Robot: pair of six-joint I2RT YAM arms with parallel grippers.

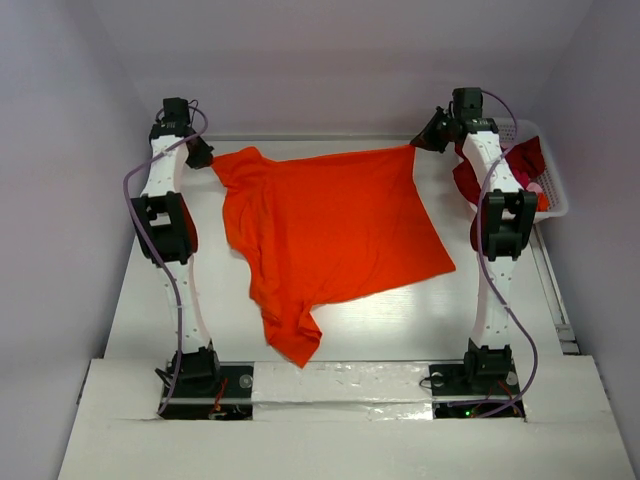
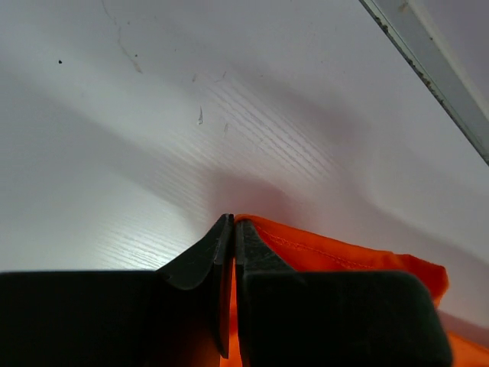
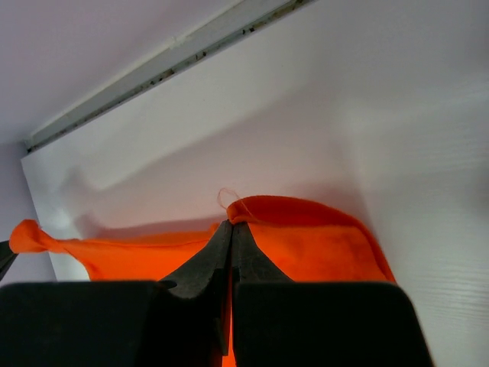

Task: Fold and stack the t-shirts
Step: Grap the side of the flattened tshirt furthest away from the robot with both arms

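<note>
The orange t-shirt [image 1: 330, 230] is spread over the middle of the worktop [image 1: 420, 320], its far hem stretched close along the far edge and one crumpled end trailing toward the near edge. Bare worktop shows along the left edge and by the near right corner. The left claw [image 1: 203, 155] is clamped tight on the cloth's far left corner, the right claw [image 1: 425, 140] likewise on its far right corner. The fabric is bright, rumpled at left, smoother at right. Dark red t-shirts [image 1: 527, 158] sit in a white basket [image 1: 556, 205] at the far right corner
</note>
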